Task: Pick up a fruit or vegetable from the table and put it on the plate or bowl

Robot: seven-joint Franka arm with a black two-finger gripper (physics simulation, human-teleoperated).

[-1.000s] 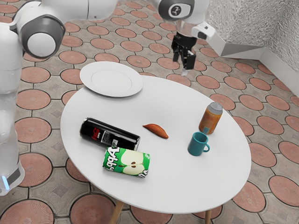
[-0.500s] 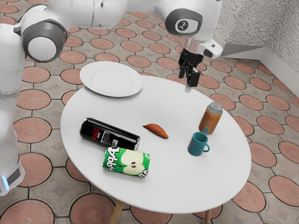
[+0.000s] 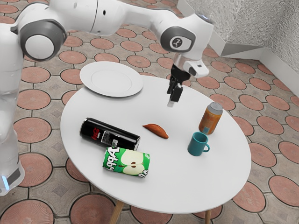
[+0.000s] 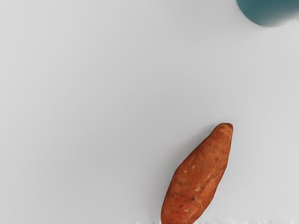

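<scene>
Claw (image 3: 172,103) hangs above the white worktop (image 3: 187,182), just right of centre in the upper half of the exterior view, with nothing in it. From this angle I cannot tell whether it is spread or closed. The approach looks to be the step in hand. The sweet potato (image 3: 155,130) lies flat at the frame's centre, apart from the claw, so the next move calls for coming down over its middle. It is spindle-shaped and tapered, with rough rust-orange skin. The plate (image 3: 111,79), upper left, is smooth, shallow and white.
</scene>
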